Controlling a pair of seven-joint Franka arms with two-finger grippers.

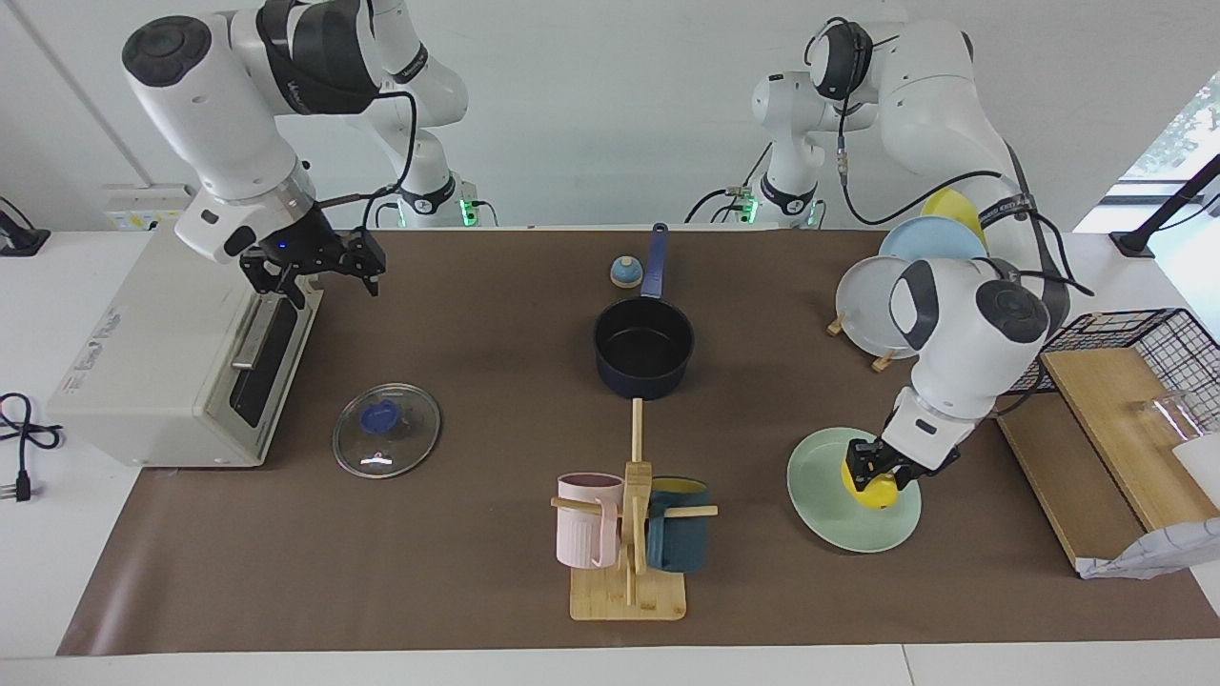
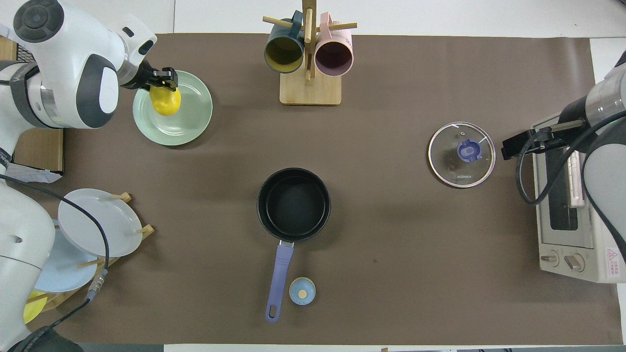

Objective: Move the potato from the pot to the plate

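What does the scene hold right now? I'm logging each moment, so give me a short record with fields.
potato: held over the plate, whether it touches cannot be told
plate: at the left arm's end
pot: mid-table, nothing in it
left gripper: shut on the potato
right gripper: open, moves beside the toaster oven's front

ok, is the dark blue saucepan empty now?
Empty: the dark blue saucepan shows only its bare black inside. The yellow toy potato is in the left pincer, over the pale green round plate.
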